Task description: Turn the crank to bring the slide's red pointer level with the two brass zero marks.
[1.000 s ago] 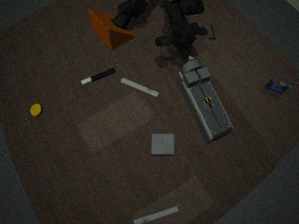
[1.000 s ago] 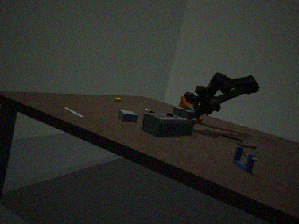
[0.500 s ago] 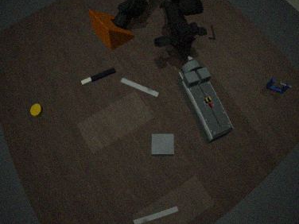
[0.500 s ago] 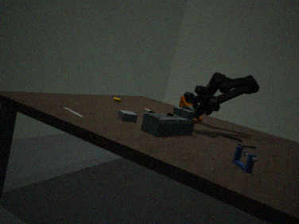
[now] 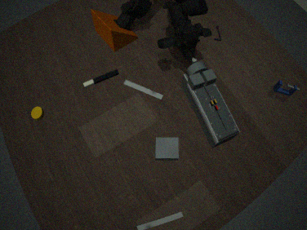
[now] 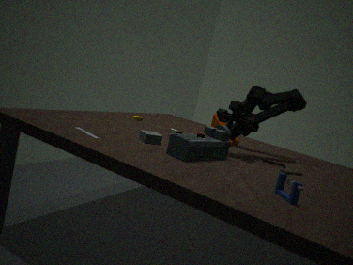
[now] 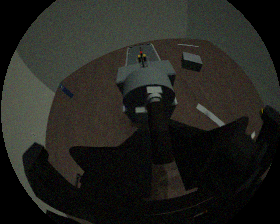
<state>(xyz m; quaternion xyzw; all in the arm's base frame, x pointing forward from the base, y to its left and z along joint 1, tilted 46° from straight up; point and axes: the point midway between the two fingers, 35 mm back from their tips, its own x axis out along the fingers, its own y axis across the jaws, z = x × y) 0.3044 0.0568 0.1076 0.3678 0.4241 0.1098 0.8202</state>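
The machine (image 5: 218,124) (image 6: 197,148) (image 7: 147,75) is a long grey box on the brown table, with its crank housing (image 5: 197,68) at the end nearest the arm. On its top, the slide's red pointer (image 5: 216,105) (image 7: 140,51) sits close to the two brass zero marks (image 5: 211,102) (image 7: 142,59). It looks a touch past them on the side away from the crank. My gripper (image 5: 193,58) (image 6: 231,131) (image 7: 155,121) is at the crank end, shut on the crank handle (image 7: 154,92), a short rod with a pale tip.
An orange wedge (image 5: 112,30) stands at the back left beside the arm's base. A black-and-white marker (image 5: 100,77), a white strip (image 5: 143,89), a yellow disc (image 5: 37,112) and a grey square block (image 5: 166,148) (image 6: 150,136) lie left of the machine. A blue clamp (image 5: 284,90) (image 6: 288,188) sits at the right.
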